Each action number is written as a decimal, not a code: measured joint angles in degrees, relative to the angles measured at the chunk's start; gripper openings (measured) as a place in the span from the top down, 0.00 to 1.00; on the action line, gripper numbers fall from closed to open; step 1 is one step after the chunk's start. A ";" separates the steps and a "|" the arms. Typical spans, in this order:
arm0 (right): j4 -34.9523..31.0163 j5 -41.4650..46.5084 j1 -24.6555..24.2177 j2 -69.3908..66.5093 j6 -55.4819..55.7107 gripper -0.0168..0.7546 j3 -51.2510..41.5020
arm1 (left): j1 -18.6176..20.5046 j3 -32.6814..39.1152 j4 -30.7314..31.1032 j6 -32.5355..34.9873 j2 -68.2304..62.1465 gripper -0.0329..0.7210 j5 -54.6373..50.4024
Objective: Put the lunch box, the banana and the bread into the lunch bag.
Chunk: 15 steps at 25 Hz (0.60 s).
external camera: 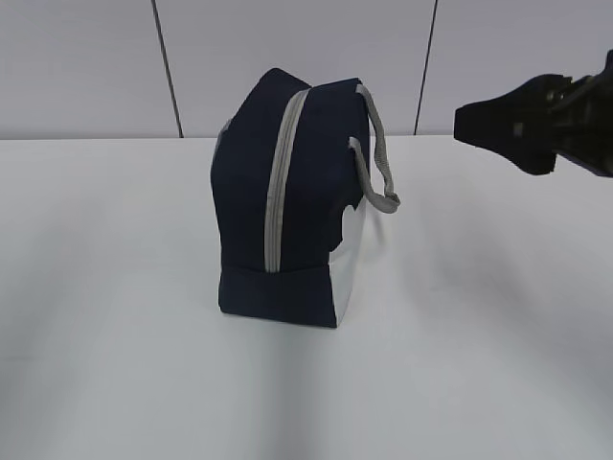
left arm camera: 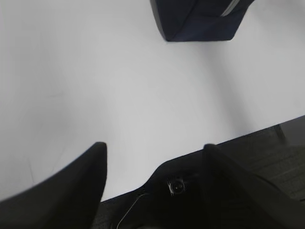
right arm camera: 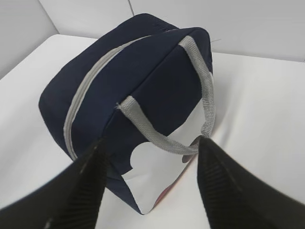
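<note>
While standing upright mid-tabletop [external camera: 115, 364] with zipper [external camera: 280, 182] closed, lunch bag [external camera: 287, 201] looks soft and light, likely to slump if pinched at a panel. Best taken by the grey strap handle [right arm camera: 190, 86] (a loop standing clear of the fabric) or the zipper pull, not visible here. Right gripper [right arm camera: 150, 157] hovering near that handle, jaws apart, empty. Left gripper [left arm camera: 155, 157] well back near the tabletop edge, jaws apart, empty.

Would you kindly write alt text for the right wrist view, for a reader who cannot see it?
A navy-blue lunch bag stands zipped shut on a white table, its grey strap handle and white side panel facing the camera. The right gripper is open, its two dark fingers framing the handle from the foreground, not touching it.
</note>
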<state>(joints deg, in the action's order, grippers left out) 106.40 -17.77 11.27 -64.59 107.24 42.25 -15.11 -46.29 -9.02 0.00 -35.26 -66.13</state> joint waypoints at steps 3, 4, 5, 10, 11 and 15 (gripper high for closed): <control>-0.11 0.21 0.48 2.14 0.00 0.40 -1.46 | 0.00 4.59 0.83 -1.65 7.57 0.38 -0.24; -0.11 0.39 0.51 2.80 0.00 0.40 -1.95 | 0.00 5.93 0.89 -1.81 9.87 0.38 -0.33; -0.11 1.00 0.51 3.28 -0.25 0.40 -2.44 | 0.00 6.97 0.90 -1.88 11.66 0.38 -0.52; -0.47 6.52 0.51 4.30 -4.82 0.40 -4.50 | 0.00 11.58 3.63 -3.67 19.43 0.38 -2.93; -0.47 7.99 0.51 4.30 -5.60 0.40 -4.91 | 0.00 12.42 4.75 -4.03 20.54 0.38 -3.57; -0.94 12.81 0.51 4.30 -7.89 0.40 -6.75 | 0.00 13.72 5.92 -4.37 23.39 0.38 -4.74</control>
<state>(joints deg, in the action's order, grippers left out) 105.46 -4.96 11.78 -60.29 99.35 35.50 -15.11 -32.57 -3.09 -4.37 -11.87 -70.87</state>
